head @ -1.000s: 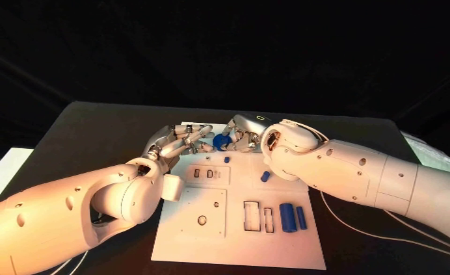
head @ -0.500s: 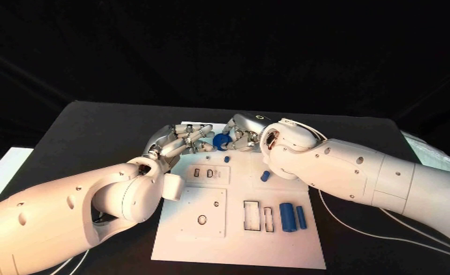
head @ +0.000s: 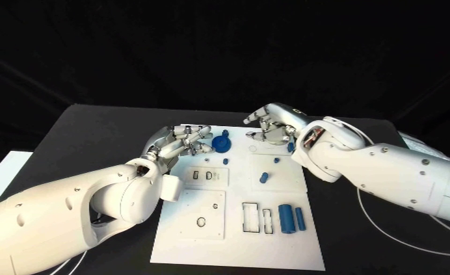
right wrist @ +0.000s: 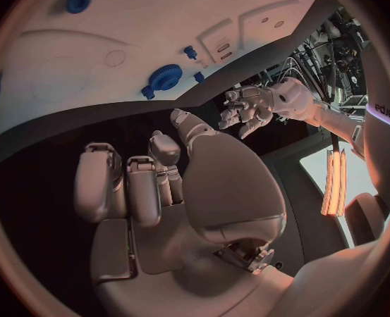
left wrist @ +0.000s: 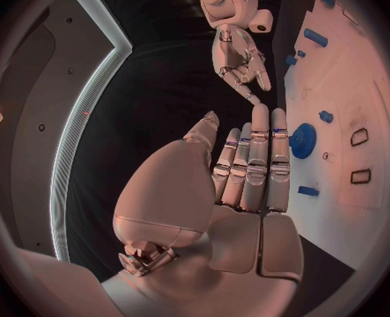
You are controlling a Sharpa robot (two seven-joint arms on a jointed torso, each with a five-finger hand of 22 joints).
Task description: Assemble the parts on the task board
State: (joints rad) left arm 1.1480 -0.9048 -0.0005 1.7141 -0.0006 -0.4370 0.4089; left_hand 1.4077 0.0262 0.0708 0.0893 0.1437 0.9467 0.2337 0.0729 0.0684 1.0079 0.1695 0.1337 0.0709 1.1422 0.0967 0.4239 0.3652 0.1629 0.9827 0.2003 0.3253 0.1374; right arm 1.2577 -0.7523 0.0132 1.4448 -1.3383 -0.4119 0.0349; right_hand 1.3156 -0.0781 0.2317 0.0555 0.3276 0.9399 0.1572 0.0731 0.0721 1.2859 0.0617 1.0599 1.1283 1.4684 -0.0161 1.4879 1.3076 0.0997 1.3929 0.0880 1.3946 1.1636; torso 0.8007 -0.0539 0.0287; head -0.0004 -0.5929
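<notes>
The blue gear (head: 221,142) lies on the task board (head: 239,236), ready for seating. The left robot hand (head: 181,142) beside it and the right robot hand (head: 272,124) both are released, holding nothing.

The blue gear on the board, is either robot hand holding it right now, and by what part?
Neither. The blue gear lies on the task board, free of both; the left robot hand is beside it, the right robot hand apart.

Gear (head: 221,142) lies on task board (head: 211,236), between hands.
</notes>
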